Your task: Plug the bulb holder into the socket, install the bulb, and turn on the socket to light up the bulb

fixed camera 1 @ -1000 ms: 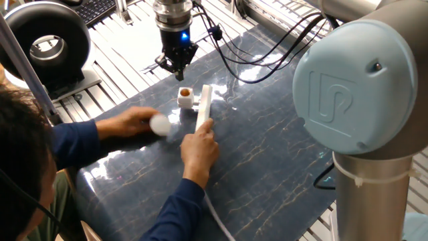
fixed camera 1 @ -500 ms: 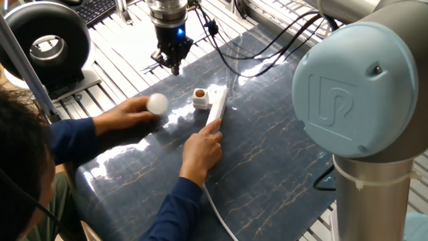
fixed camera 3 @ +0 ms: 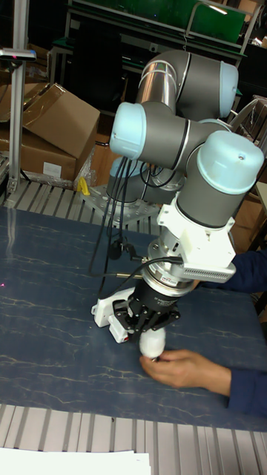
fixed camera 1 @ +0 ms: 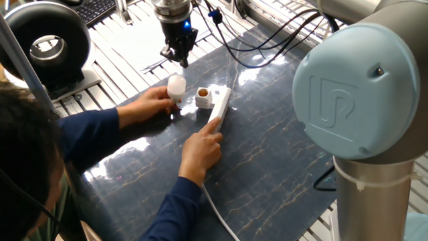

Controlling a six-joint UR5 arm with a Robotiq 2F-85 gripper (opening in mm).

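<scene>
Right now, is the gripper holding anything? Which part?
Nothing. The gripper hangs free above the bulb, which a person's hand holds by its lower end.

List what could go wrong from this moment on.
1. A person's hand holds the small white frosted bulb right under the black two-finger gripper; descending could pinch fingers.
2. The other hand rests on the long white power strip; moving it may shift the small white cube-shaped bulb holder beside it.
3. Black cables hang from the robot arm above the blue marbled table and could snag.
</scene>
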